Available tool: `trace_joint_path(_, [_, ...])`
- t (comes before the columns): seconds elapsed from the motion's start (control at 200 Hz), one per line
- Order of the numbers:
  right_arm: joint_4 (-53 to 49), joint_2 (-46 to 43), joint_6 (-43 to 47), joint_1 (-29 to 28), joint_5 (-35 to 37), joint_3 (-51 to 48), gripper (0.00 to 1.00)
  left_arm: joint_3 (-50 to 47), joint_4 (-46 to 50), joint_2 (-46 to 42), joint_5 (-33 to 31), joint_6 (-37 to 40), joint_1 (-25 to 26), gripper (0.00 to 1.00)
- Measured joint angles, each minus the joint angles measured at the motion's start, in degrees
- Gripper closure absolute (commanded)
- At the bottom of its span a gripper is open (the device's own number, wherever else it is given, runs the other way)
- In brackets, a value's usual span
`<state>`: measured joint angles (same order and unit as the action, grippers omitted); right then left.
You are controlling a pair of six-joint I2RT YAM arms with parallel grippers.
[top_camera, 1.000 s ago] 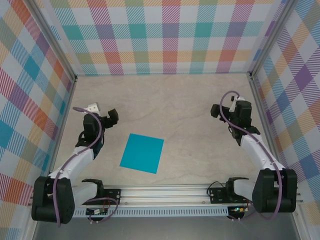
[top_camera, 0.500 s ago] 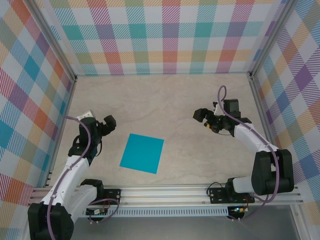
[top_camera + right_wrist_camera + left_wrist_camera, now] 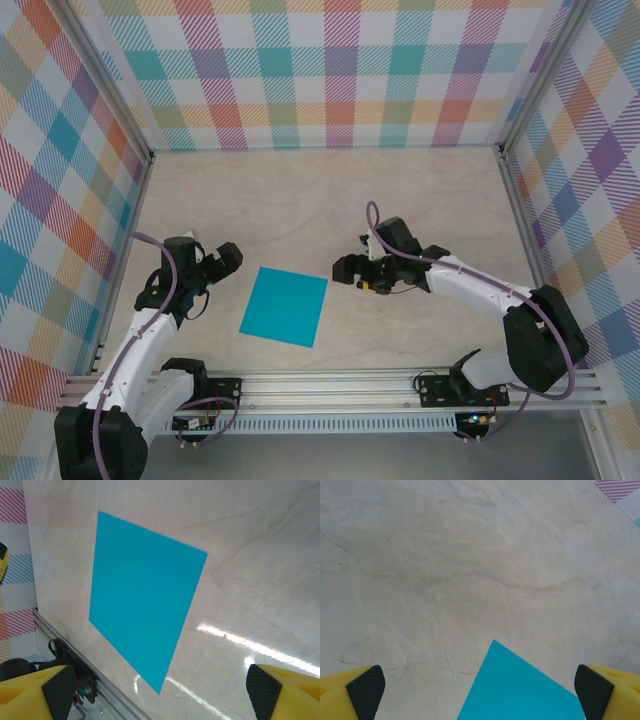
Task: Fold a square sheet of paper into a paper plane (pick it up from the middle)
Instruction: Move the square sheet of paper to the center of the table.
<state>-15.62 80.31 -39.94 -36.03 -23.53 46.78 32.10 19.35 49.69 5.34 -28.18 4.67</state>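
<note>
Approach is the step in hand, by my judgement: the blue sheet lies flat and unfolded on the table, near the front rail, between the two arms and touched by neither. The left gripper stands just beside the sheet's left side, its jaws wide apart; in the left wrist view one corner of the sheet lies between its fingertips. The right gripper hangs near the far right corner, jaws also wide. To do it well, one gripper should come down over the middle of the sheet, not over an edge, and close gently, so that the thin paper rises as a small ridge without a hard crease. A flat sheet gives little to catch, so a slow descent probably helps.
</note>
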Motion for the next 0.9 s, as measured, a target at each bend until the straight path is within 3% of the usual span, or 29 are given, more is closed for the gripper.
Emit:
trace_joint_path(0.44, [-0.35, 17.86, -3.82, -16.28, 3.37, 14.19, 0.15, 0.00, 4.74, -2.75, 1.38, -0.74, 0.00, 0.00])
trace_joint_path(0.9, [-1.07, 28.92, -4.20, -19.58, 3.41, 20.52, 0.15, -0.98, 5.75, -5.46, 5.38, -0.83, -0.04, 0.00])
